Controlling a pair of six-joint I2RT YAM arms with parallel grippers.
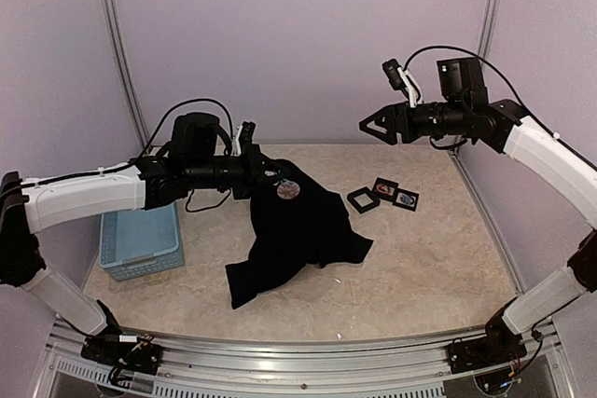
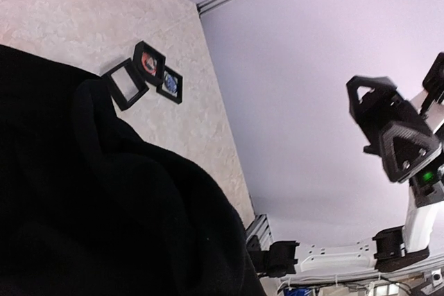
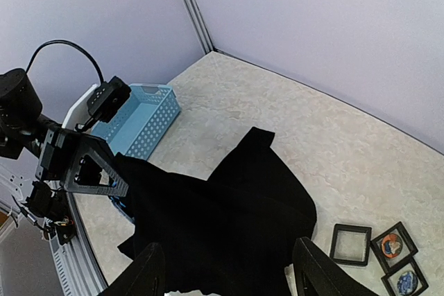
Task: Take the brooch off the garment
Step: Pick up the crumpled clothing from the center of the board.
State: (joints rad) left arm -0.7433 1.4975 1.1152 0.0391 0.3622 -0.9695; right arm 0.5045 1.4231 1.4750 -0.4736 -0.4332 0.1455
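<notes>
The black garment (image 1: pixel 298 230) hangs from my left gripper (image 1: pixel 264 168), which is shut on its upper edge and holds it above the table; the lower part rests on the table. A small round brooch (image 1: pixel 287 189) sits on the cloth just below that gripper. In the left wrist view the garment (image 2: pixel 104 206) covers my fingers. My right gripper (image 1: pixel 370 125) is open and empty, in the air up and to the right of the garment. In the right wrist view its gripper (image 3: pixel 227 254) looks down on the garment (image 3: pixel 236 206) and the left gripper (image 3: pixel 83 168).
A light-blue basket (image 1: pixel 140 241) stands on the table at the left, also in the right wrist view (image 3: pixel 142 119). Three small black-framed boxes (image 1: pixel 382 195) lie to the right of the garment, also in the left wrist view (image 2: pixel 142 74). Purple walls enclose the table.
</notes>
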